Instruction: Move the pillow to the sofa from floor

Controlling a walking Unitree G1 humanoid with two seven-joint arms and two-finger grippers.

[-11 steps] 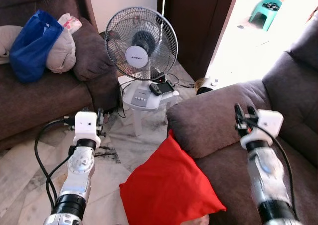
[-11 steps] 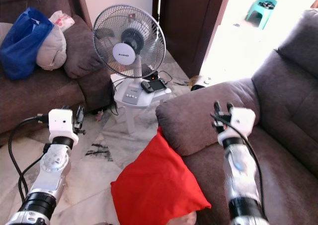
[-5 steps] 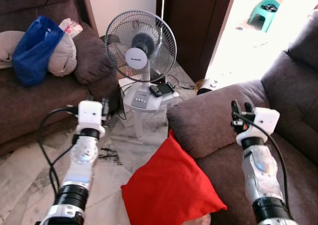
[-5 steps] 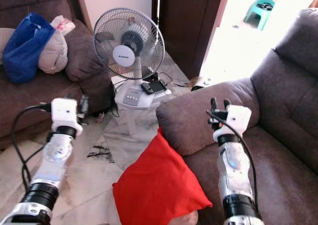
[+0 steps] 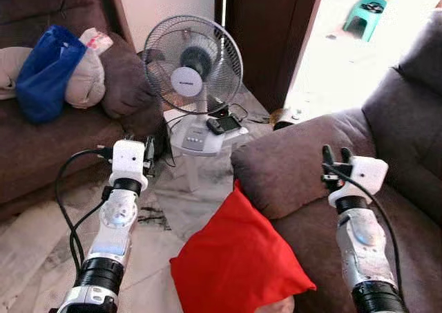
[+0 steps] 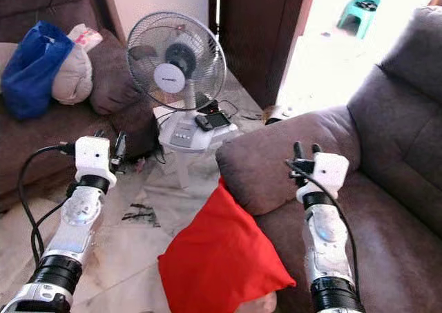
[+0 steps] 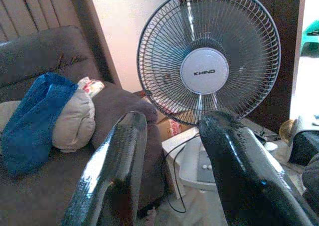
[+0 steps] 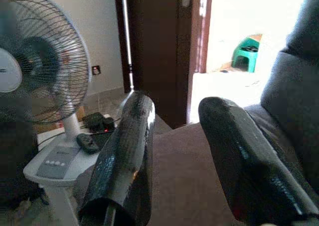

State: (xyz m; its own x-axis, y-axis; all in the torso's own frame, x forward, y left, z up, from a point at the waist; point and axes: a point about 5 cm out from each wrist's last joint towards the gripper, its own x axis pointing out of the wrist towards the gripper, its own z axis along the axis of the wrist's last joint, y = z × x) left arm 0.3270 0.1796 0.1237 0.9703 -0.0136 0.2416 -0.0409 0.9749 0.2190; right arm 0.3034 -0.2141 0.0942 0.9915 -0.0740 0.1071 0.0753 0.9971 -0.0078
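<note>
A red pillow point(image 5: 235, 256) stands on the floor, leaning against the front of the brown sofa point(image 5: 297, 168) on my right, just below its armrest. My left gripper point(image 5: 148, 154) is raised over the marble floor to the left of the pillow, open and empty, pointing toward the fan. My right gripper point(image 5: 334, 159) is held up above the sofa's seat, right of the pillow, open with nothing between its fingers point(image 8: 124, 151). Neither gripper touches the pillow.
A table fan point(image 5: 191, 64) stands on a white stool point(image 5: 197, 141) straight ahead, with cables on the floor near it. A second brown sofa point(image 5: 62, 133) on the left holds a blue bag point(image 5: 41, 68) and a beige cushion point(image 5: 86, 85). A bright doorway point(image 5: 345, 43) lies at the back right.
My left arm has lifted slightly and drifted a little; the view has shifted somewhat. The pillow has stayed where it was.
</note>
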